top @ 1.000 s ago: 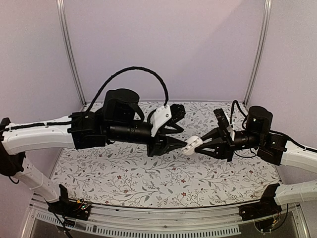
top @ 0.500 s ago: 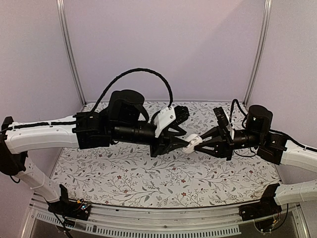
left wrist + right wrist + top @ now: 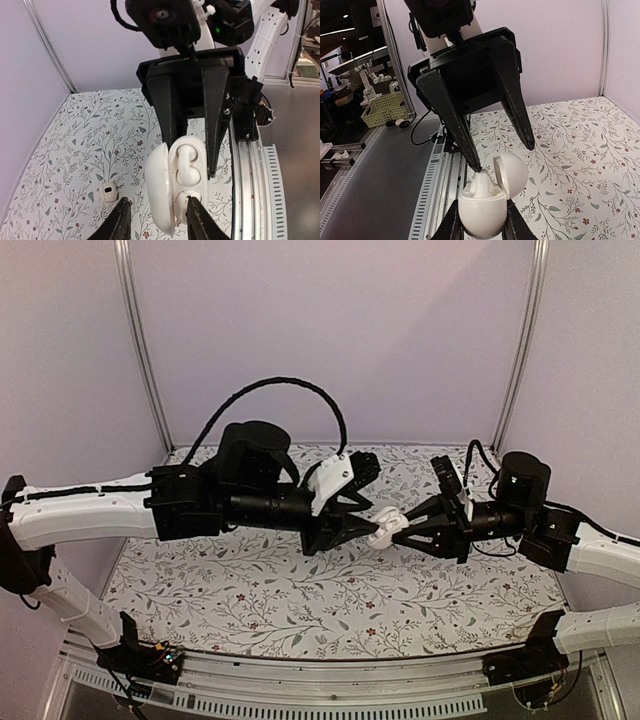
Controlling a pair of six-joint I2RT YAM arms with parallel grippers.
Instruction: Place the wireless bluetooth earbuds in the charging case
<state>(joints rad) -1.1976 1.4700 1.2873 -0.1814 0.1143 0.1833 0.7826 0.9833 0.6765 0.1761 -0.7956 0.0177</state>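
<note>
**Right hand (image 3: 482,222) clamped on the open charging case (image 3: 479,210), held in the air above the counter (image 3: 580,165).**

Its two fingers (image 3: 452,227) pinch the case's lower shell, with the hinged lid (image 3: 511,172) swung up to one side and an earbud (image 3: 482,184) sticking up from a socket. The left hand (image 3: 504,157) meets it from the opposite side, jaws apart, straddling lid and earbud. One fingertip (image 3: 474,162) touches the earbud's top.

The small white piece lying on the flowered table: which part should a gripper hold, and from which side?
Probably from straight above, with the fingers closing on two opposite sides. The small white piece lies alone on the table with nothing touching it, so its top is free. It is too small here to tell which sides are narrower.
</note>
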